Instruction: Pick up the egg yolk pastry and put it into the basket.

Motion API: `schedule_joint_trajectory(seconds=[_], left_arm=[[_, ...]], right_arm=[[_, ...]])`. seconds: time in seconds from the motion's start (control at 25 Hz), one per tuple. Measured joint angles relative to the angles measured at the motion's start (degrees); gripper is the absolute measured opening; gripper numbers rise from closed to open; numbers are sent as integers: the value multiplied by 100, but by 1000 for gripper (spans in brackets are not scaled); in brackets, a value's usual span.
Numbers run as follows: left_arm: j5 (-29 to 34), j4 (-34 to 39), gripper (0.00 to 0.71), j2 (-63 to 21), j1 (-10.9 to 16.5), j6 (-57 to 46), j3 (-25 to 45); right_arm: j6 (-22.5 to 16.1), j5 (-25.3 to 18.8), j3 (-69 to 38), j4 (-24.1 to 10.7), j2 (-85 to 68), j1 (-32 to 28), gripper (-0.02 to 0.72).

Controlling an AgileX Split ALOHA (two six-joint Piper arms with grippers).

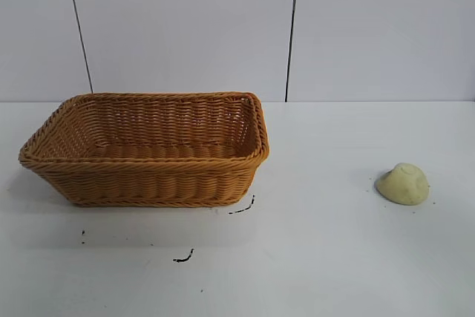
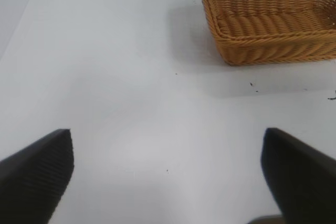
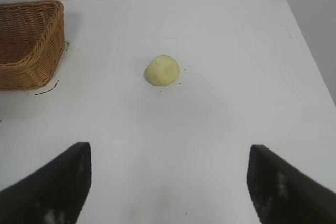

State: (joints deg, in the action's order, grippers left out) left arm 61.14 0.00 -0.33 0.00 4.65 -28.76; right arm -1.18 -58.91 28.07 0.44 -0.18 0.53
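The egg yolk pastry (image 1: 403, 183), a small pale yellow dome, sits on the white table at the right. It also shows in the right wrist view (image 3: 162, 70), ahead of my right gripper (image 3: 169, 153), which is open, empty and well short of it. The orange-brown woven basket (image 1: 148, 181) stands at the left and looks empty. In the left wrist view the basket (image 2: 273, 45) lies ahead and to one side of my left gripper (image 2: 167, 140), which is open and empty over bare table. Neither gripper shows in the exterior view.
The white table (image 1: 319, 257) has a few small black marks (image 1: 184, 257) in front of the basket. A white panelled wall (image 1: 185, 27) stands behind. A corner of the basket (image 3: 31, 43) shows in the right wrist view.
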Motion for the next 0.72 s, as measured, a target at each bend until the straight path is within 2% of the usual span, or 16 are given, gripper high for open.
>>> schedule_joint_trajectory(seconds=[0.44,0.72], left_arm=[[0,0,697,0,0,0,0],[0,0,697,0,0,0,0]], right_arm=[[0,-14,130,0,204,0,583],[0,-57,1335,1,2442,0,583]])
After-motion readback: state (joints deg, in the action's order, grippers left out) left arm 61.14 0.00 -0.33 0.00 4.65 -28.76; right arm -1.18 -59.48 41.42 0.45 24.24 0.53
